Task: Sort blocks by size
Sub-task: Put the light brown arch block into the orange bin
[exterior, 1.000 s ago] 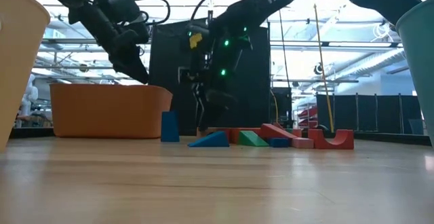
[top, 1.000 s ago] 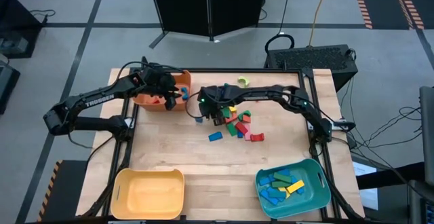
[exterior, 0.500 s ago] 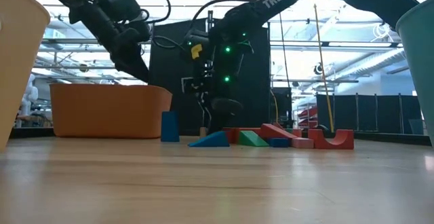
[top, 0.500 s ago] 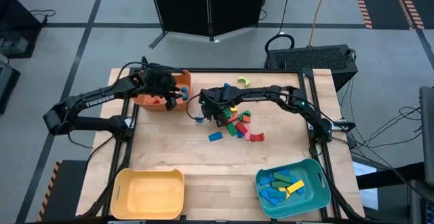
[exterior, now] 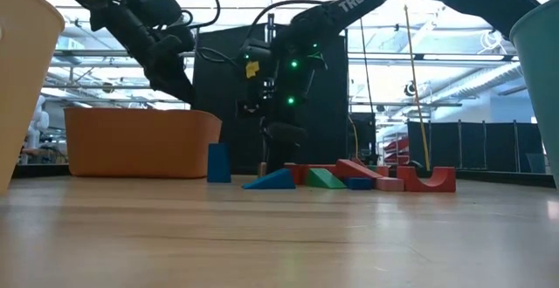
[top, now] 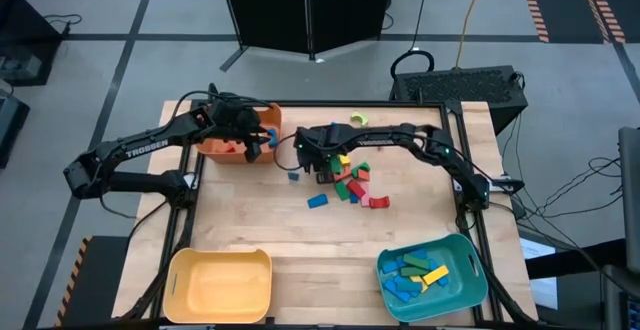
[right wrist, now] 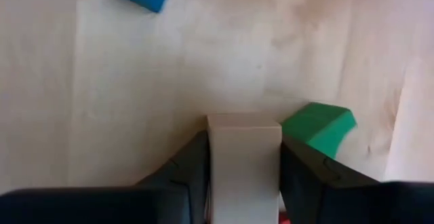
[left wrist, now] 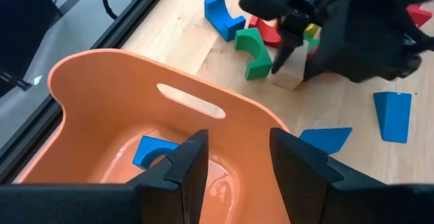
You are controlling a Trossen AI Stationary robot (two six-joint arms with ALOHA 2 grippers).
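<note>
A pile of painted blocks lies at the table's middle, with loose blue ones beside it. At the pile's left edge, a pale unpainted block stands on the table. My right gripper points down over it, shut on it. My left gripper hangs open over the orange bin at the far left, with nothing between its fingers. A blue arch block lies on that bin's floor. My right gripper pinches the pale block between its two fingers, one on each of two opposite side faces. The fingers come from above, pointing steeply down. The block stands upright with its bottom on the table.
A green block lies close against the pale one, and a blue one lies just left of it. A yellow bin stands near left; a teal bin holding blue and yellow blocks stands near right. A green arch sits by the far edge.
My right gripper has edged toward the table's right, onto the pile's left edge, and has rolled a little at the wrist. The small blue block to its left is still in view.
</note>
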